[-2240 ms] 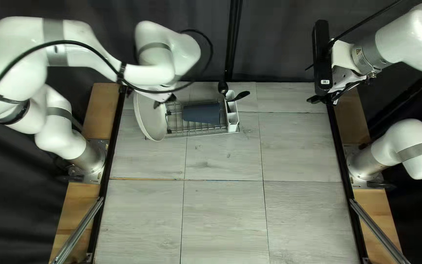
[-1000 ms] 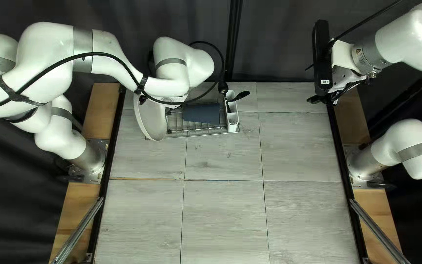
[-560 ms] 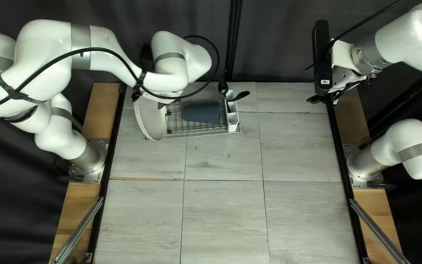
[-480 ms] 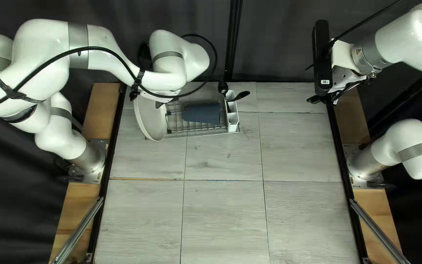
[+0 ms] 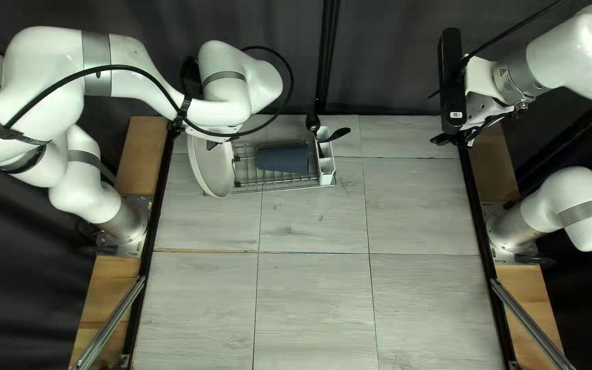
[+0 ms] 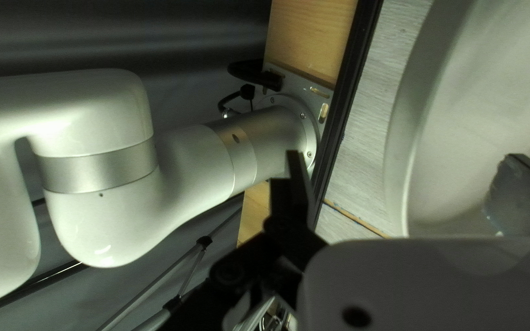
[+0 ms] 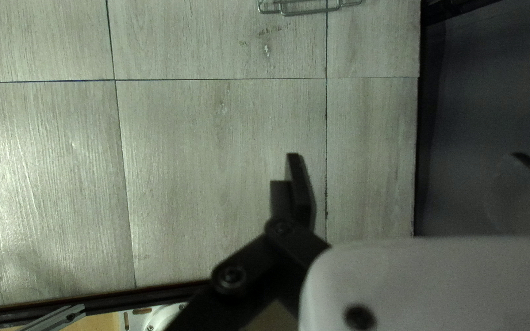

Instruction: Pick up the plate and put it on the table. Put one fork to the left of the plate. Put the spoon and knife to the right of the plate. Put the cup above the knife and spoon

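Note:
In the top left view my left gripper point(image 5: 212, 144) hangs over the far edge of the white plate point(image 5: 212, 168), mostly hidden under its arm. The plate leans at the left end of a wire dish rack point(image 5: 262, 182). A dark blue cup point(image 5: 282, 159) lies in the rack. Dark utensils point(image 5: 339, 133) poke out of a white holder point(image 5: 327, 166); their kinds are unclear. In its wrist view the left gripper point(image 6: 403, 154) is open, with the plate's rim point(image 6: 407, 153) showing between its fingers. My right gripper point(image 5: 458, 138), raised at the table's far right, stands open and holds nothing point(image 7: 404, 154).
My left arm's base point(image 5: 126, 223) is at the table's left edge and my right arm's base point(image 5: 512, 233) at its right edge. Black rails point(image 5: 474, 199) run along both sides of the table. A black cable point(image 5: 131, 68) loops over my left arm.
My left arm has shifted toward the left of the top left view over the last second, bringing its gripper over the plate's far edge. The right arm, rack and dishes have stayed put.

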You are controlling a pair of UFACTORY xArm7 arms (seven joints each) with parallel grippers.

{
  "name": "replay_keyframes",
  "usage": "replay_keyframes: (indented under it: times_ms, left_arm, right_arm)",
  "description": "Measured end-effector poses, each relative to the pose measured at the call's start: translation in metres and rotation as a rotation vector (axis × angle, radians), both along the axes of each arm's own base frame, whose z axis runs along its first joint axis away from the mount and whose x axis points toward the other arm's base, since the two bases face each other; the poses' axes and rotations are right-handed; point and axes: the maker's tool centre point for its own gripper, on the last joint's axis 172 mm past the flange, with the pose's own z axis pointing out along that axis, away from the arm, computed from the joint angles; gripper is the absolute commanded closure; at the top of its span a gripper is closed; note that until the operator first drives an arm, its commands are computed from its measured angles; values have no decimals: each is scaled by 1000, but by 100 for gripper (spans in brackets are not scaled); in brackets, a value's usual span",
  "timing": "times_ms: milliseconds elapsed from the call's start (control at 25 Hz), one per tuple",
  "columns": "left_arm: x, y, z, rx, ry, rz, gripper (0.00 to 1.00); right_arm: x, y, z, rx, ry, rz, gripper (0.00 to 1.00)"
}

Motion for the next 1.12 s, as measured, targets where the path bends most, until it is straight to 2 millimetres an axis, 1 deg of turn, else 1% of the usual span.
replay_keyframes:
  times_ms: [240,360,520,680,800,880,960,1040,1080,1120]
  left_arm:
    - [-6,2,2,0,5,3,100]
    - [-8,1,13,5,6,6,100]
    - [-13,-6,42,23,8,6,100]
    - [-21,-15,84,51,1,-5,100]
    - [-24,-29,119,73,-32,-45,100]
    - [-24,-44,139,84,-65,-91,100]
    - [-20,-62,153,90,-91,-140,100]
    - [-11,-83,162,93,-108,-188,100]
    - [-9,-91,164,92,-111,-203,100]
    - [-8,-94,165,92,-112,-210,100]
  right_arm:
    - [0,0,0,0,0,0,0]
    - [0,0,0,0,0,0,0]
    - [0,0,0,0,0,0,0]
    - [0,0,0,0,0,0,0]
    - [0,0,0,0,0,0,0]
    - [0,0,0,0,0,0,0]
    - [0,0,0,0,0,0,0]
    - [0,0,0,0,0,0,0]
    - [0,0,0,0,0,0,0]
    - [0,0,0,0,0,0,0]
